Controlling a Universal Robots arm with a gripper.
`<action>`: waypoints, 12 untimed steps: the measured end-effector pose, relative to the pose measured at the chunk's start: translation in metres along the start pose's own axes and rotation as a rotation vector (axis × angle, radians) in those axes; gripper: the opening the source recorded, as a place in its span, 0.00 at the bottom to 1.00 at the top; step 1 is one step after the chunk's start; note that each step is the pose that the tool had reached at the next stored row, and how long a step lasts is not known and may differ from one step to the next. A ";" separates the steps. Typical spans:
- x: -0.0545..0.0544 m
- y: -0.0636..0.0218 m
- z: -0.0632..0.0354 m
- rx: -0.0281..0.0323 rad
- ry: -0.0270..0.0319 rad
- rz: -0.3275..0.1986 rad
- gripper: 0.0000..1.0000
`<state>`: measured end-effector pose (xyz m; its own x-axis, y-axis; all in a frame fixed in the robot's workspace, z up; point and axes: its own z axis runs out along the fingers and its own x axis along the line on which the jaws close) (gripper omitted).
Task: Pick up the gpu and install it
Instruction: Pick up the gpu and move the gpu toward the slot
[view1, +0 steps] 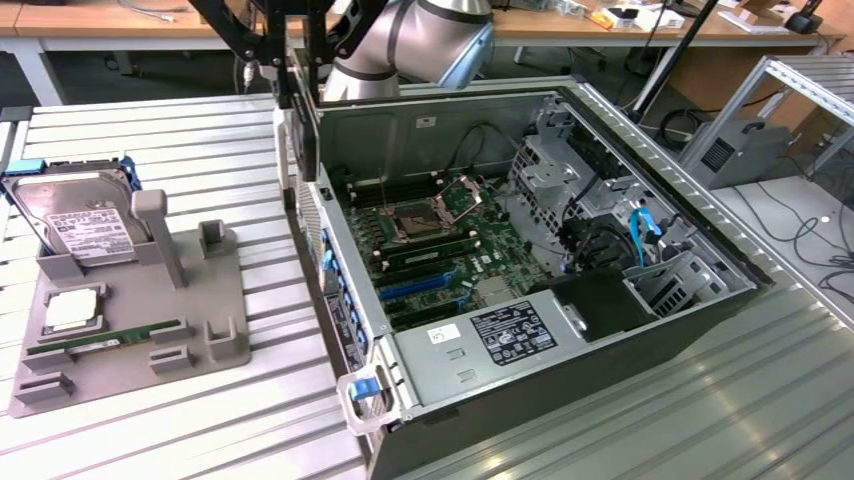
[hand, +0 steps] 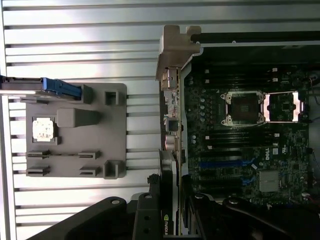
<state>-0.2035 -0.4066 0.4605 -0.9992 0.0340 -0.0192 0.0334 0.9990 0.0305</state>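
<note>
While in pincer, gpu (NVIDIA)

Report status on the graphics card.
Gripper shut on silver-bracketed thin dark gpu. Card held above wall of open grey computer case, not seated. Blue motherboard slots bare.

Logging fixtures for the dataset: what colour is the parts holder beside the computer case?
The parts holder is plain grey; the exterior view shows it best.

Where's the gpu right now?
Held in the hand, the gpu hangs above the computer case, at its wall on the exterior view's left, between the grey parts tray and the motherboard.
</note>
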 end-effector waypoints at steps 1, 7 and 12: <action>-0.001 0.0000 0.0000 0.0000 0.0000 0.000 0.27; -0.008 0.0003 0.0001 0.0001 0.0001 0.000 0.27; -0.013 0.0004 0.0002 0.0001 0.0001 0.000 0.27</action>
<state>-0.1905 -0.4066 0.4606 -0.9992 0.0340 -0.0191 0.0334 0.9990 0.0304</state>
